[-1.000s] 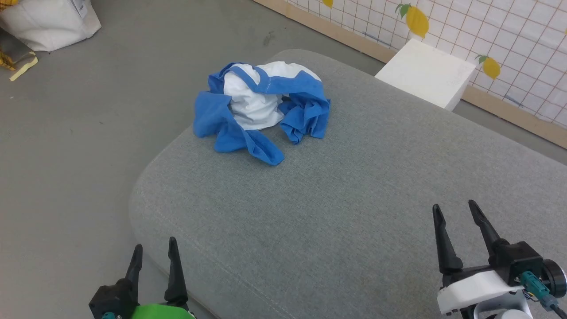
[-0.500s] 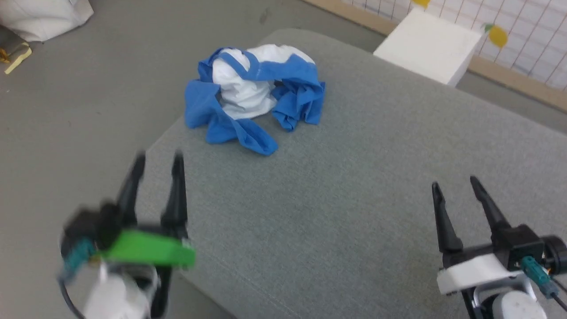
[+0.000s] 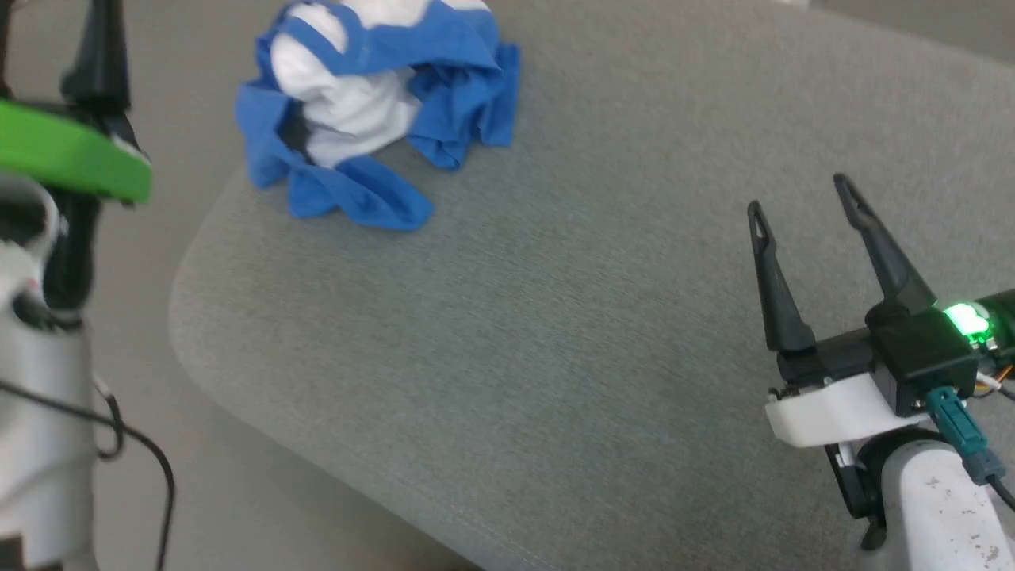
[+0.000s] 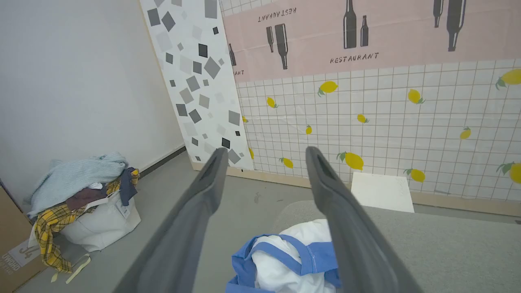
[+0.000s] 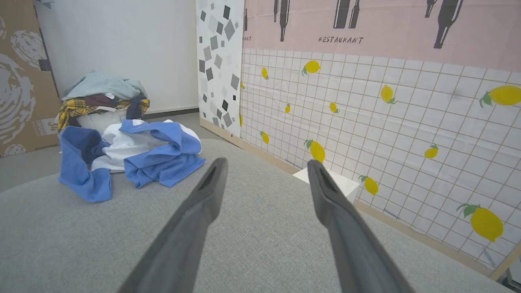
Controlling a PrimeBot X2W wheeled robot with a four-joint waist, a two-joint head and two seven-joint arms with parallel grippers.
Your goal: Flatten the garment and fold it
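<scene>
Grey cushion (image 3: 555, 317) bears the garment (image 3: 373, 103), bunched at its far left corner. Left gripper (image 4: 264, 152) hangs by the cushion's left edge and right gripper (image 3: 797, 194) over its near right. Both have fingers spread, empty. Flattening looks unstarted; the next move likely needs a pinch on a blue edge.

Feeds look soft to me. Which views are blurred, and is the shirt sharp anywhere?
Head view: soft overall, the garment smeared and cut by the top edge; the right gripper is crisper. Left wrist view: its own fingers are out of focus, the wall behind sharp. Right wrist view: garment sharp, evenly lit, no glare.
</scene>
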